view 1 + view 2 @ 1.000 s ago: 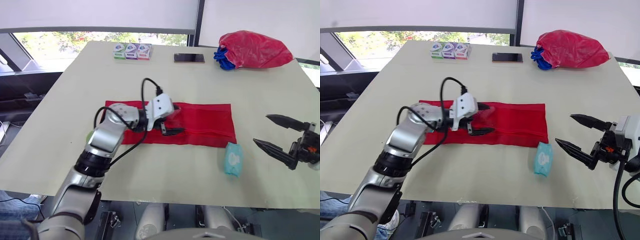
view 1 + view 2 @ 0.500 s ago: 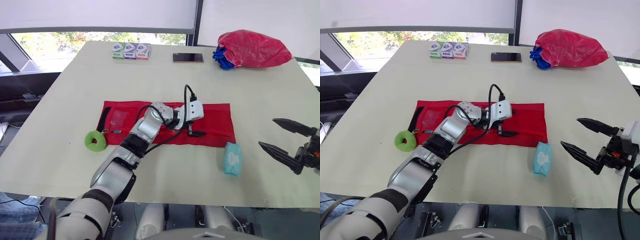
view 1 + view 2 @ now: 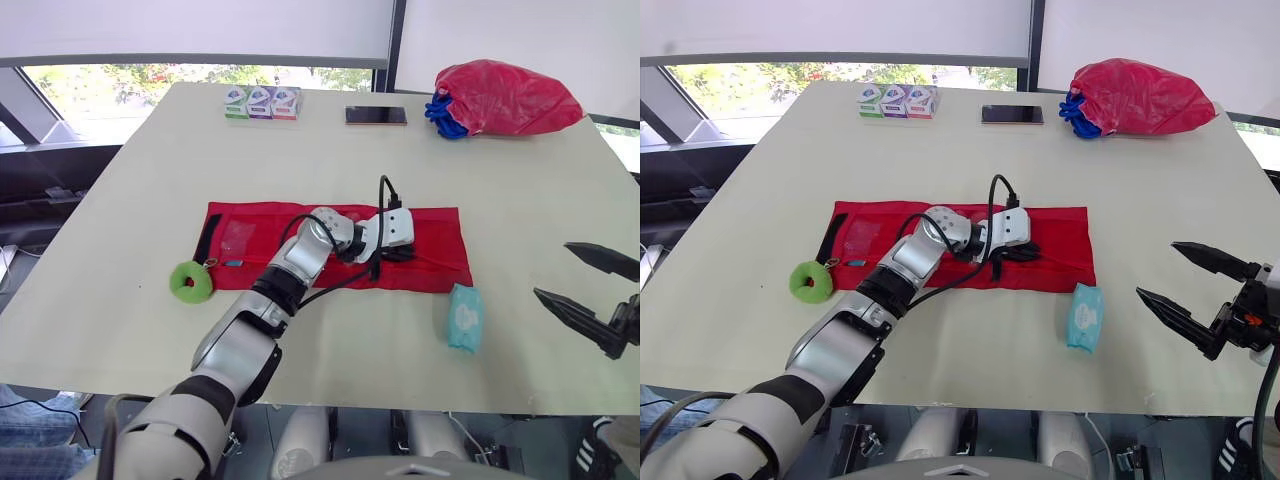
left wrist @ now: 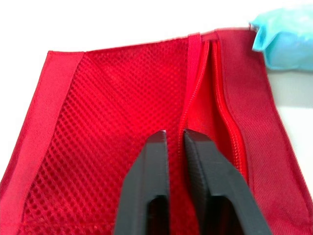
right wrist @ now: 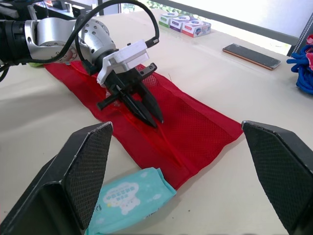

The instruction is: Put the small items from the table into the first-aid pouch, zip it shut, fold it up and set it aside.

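Packing step: the left gripper (image 4: 174,133), fingers nearly closed on one edge of the pocket opening, rests on the unfolded red pouch (image 3: 440,240) at mid-table beside its zipper (image 4: 230,122), while the wide-open, empty right gripper (image 3: 552,269) hovers near the wipes packet (image 3: 465,317), probably the next item to grasp and pocket.

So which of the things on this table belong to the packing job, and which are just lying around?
Job: red pouch, teal wipes pack, probably the green ring.
Lying about, at the far edge: three small boxes, phone, red bag.
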Tool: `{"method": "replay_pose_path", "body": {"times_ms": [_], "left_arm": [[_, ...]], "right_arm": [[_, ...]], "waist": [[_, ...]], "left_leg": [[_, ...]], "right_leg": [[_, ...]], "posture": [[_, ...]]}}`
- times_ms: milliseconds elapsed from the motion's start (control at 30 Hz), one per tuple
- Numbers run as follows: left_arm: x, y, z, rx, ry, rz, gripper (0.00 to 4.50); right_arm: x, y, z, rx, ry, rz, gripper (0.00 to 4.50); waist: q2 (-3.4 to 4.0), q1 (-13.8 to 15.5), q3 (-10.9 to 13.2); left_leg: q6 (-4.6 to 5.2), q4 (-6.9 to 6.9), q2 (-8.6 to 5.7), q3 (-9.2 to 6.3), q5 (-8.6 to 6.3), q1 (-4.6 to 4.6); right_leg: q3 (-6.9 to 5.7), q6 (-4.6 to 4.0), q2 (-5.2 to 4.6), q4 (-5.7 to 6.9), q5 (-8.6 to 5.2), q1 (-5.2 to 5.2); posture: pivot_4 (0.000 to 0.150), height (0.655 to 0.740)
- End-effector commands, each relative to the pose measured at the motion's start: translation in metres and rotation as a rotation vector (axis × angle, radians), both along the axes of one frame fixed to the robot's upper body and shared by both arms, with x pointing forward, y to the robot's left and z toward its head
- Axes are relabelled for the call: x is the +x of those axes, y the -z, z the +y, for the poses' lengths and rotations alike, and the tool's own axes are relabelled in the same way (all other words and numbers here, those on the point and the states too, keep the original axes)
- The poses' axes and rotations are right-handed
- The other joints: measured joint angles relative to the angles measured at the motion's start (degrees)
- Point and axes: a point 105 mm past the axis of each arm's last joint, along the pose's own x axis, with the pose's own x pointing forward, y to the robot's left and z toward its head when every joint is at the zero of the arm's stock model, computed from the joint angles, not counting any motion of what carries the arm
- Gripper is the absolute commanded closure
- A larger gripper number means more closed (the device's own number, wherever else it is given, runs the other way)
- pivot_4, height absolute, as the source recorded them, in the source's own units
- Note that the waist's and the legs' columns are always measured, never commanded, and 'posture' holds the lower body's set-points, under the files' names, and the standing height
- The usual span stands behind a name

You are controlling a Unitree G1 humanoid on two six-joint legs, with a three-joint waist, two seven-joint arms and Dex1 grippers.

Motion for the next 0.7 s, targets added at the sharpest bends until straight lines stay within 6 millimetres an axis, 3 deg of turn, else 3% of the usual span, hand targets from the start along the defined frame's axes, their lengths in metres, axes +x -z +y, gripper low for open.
{"method": "replay_pose_path", "body": {"times_ms": [33,333,567,700], "left_arm": [[0.003,-0.014,-0.005,-0.033,0.01,-0.044,4.48],[0.005,-0.025,-0.009,-0.102,-0.006,-0.056,4.48],[-0.002,-0.034,-0.017,-0.13,0.028,-0.079,4.48],[-0.004,-0.038,-0.022,-0.142,0.034,-0.085,4.48]], "right_arm": [[0.0,-0.004,0.005,-0.017,-0.011,-0.032,0.0],[0.002,0.042,0.042,-0.044,0.068,0.146,0.0],[0.004,0.078,0.058,-0.04,0.202,0.308,0.0],[0.001,0.109,0.062,-0.08,0.3,0.422,0.0]], "waist": [[0.0,0.0,0.0],[0.02,0.02,-0.01],[0.01,0.03,-0.01],[0.01,0.07,-0.02]], "left_leg": [[0.0,0.0,0.0,0.0,0.0,0.0],[0.0,0.0,0.02,-0.04,0.0,-0.03],[0.0,0.01,0.02,-0.05,0.0,-0.03],[0.0,0.01,0.02,-0.06,0.0,-0.05]], "right_leg": [[0.0,0.0,0.0,0.0,0.0,0.0],[-0.04,0.0,-0.01,0.01,0.0,-0.01],[-0.04,-0.01,-0.01,0.0,0.0,-0.01],[-0.06,-0.01,0.0,0.01,-0.01,-0.03]], "posture": [[0.15,0.74],[0.15,0.74],[0.15,0.74],[0.15,0.74]]}}
